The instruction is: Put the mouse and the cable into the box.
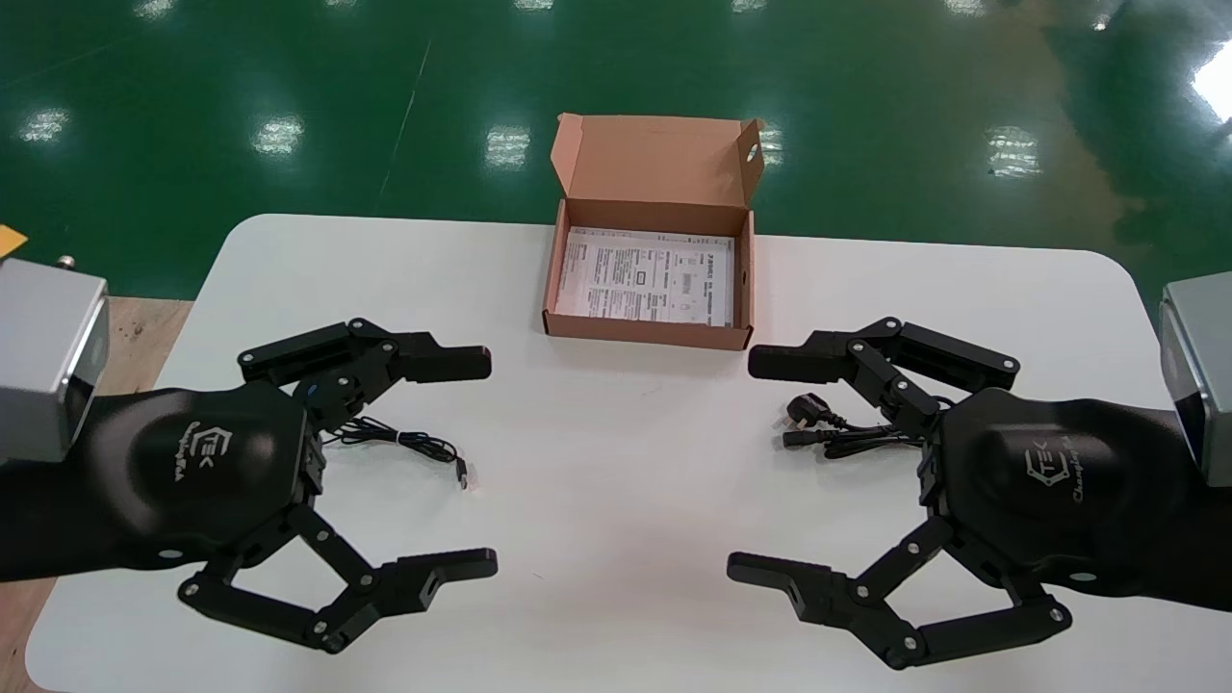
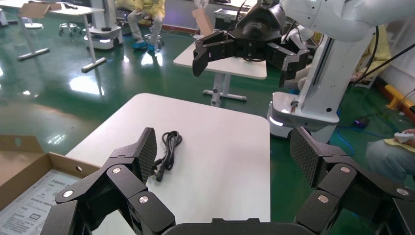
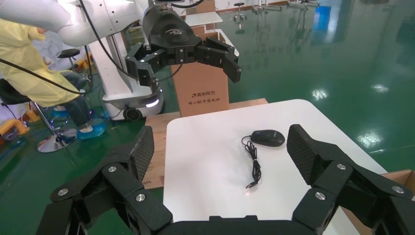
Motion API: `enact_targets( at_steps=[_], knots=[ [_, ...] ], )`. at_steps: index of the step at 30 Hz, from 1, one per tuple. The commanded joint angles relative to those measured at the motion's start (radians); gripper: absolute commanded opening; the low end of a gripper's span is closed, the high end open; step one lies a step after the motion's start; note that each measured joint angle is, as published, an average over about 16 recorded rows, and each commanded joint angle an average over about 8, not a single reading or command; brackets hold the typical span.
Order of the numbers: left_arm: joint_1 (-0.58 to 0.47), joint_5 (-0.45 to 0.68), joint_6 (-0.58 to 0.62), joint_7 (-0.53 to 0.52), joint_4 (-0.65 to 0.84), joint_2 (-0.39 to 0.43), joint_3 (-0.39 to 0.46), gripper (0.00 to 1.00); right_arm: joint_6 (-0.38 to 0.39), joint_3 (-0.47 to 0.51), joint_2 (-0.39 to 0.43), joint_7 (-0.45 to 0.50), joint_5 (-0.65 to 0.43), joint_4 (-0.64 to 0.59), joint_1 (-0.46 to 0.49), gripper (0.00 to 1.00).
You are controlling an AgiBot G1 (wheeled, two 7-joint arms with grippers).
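Note:
An open cardboard box (image 1: 649,332) with a printed sheet inside stands at the table's far middle. In the right wrist view, a black mouse (image 3: 267,138) lies on the table with its thin cord (image 3: 254,164) trailing off. The head view shows only the cord (image 1: 414,445); my left gripper hides the mouse. A coiled black power cable (image 1: 833,428) lies partly under my right gripper, and shows in the left wrist view as the cable (image 2: 167,149). The left gripper (image 1: 486,464) and the right gripper (image 1: 746,465) hover above the table, both open and holding nothing.
The white table (image 1: 616,539) has rounded corners with green floor beyond. A wooden platform (image 1: 135,327) lies off the table's left edge. In the right wrist view a tall carton (image 3: 201,88) stands past the table. Bare tabletop lies between the two grippers.

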Motion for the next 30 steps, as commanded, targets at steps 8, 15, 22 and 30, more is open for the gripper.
enact_targets(
  at_steps=[8, 15, 22, 30],
  knots=[
    [0.0, 0.0, 0.0, 0.0, 0.0, 0.0, 0.0, 1.0, 0.0, 0.0, 0.0, 0.0, 0.0, 0.0, 0.0, 1.0],
    [0.0, 0.0, 0.0, 0.0, 0.0, 0.0, 0.0, 1.0, 0.0, 0.0, 0.0, 0.0, 0.0, 0.0, 0.0, 1.0],
    [-0.001, 0.0, -0.001, 0.0, 0.001, 0.001, 0.0, 1.0, 0.0, 0.0, 0.0, 0.0, 0.0, 0.0, 0.0, 1.0],
    [-0.063, 0.064, 0.04, -0.014, -0.016, 0.014, 0.045, 1.0, -0.006, -0.001, 0.007, -0.014, -0.016, -0.005, 0.007, 1.0]
  ],
)
